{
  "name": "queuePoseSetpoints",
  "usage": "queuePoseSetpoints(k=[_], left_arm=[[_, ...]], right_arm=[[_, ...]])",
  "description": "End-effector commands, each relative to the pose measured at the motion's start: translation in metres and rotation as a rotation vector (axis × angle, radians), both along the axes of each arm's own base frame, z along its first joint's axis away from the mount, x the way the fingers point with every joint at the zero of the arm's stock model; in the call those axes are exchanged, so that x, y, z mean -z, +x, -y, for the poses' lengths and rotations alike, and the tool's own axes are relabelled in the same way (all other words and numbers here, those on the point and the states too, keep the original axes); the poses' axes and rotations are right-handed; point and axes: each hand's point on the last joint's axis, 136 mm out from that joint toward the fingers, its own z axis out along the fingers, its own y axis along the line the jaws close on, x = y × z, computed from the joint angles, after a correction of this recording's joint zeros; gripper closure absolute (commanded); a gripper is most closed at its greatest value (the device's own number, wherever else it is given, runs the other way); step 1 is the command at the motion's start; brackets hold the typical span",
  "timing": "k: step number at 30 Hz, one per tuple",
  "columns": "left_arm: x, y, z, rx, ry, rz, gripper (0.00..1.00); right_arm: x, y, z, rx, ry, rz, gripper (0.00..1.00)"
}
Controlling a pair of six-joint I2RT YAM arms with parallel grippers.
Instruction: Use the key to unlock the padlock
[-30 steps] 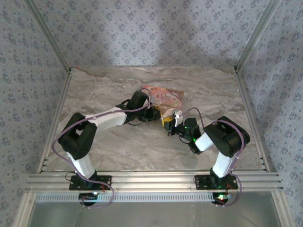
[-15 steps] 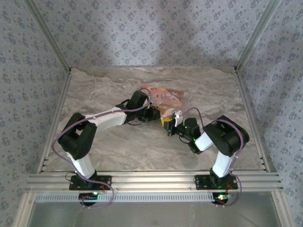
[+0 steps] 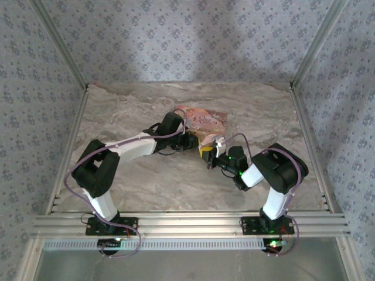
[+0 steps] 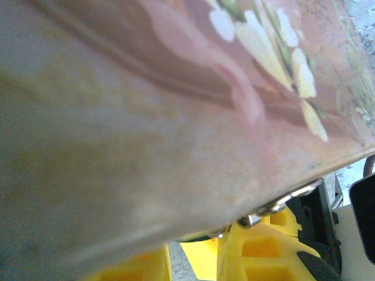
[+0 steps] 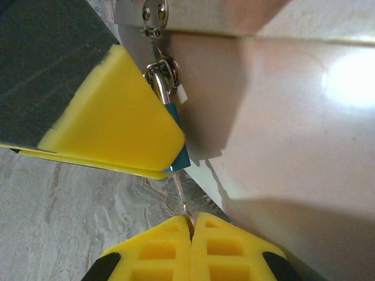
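Observation:
The padlock [image 5: 180, 157] shows as a blue body hanging by its steel shackle [image 5: 159, 73] from the hasp of a pink flowered box [image 3: 202, 120]. My left gripper [image 3: 196, 144] is shut on the padlock, and one yellow finger [image 5: 111, 120] covers most of the lock. My right gripper [image 5: 191, 223] is shut on the key [image 5: 181, 196]. The key's thin blade runs up from the right gripper's fingertips into the bottom of the padlock. In the left wrist view the box lid [image 4: 176, 105] is very close, with the hasp [image 4: 284, 204] above the left gripper's yellow fingers [image 4: 258, 249].
The box's pale side wall [image 5: 287, 129] stands right beside the key and padlock. Both arms meet at the middle of the marble table [image 3: 146, 181]. Patterned walls and metal rails [image 3: 187, 222] enclose the table.

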Motion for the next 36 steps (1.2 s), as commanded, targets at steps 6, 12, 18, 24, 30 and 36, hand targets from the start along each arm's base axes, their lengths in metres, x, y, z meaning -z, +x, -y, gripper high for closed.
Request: queuePoseSetpoints(k=[6,12,18,24,30,36], left_arm=[[-0.006,-0.01,0.011,0.051,-0.051,-0.037,0.87],[-0.007,-0.012,0.011,0.056,-0.056,-0.034,0.88],[-0.008,-0.012,0.012,0.061,-0.061,-0.036,0.88],[-0.007,-0.013,0.012,0.066,-0.061,-0.037,0.88],[-0.008,-0.013,0.013,0.07,-0.065,-0.037,0.88],[-0.007,-0.014,0.014,0.075,-0.067,-0.039,0.88]], right_arm=[[-0.03,0.003,0.001,0.011,0.049,0.108,1.0],[-0.033,0.002,0.002,0.009,0.052,0.112,1.0],[-0.036,0.006,-0.003,-0.005,0.061,0.12,1.0],[-0.044,0.013,-0.007,-0.009,0.07,0.146,1.0],[-0.064,0.023,-0.018,-0.037,0.112,0.184,1.0],[-0.08,0.031,-0.025,-0.057,0.144,0.21,1.0]])
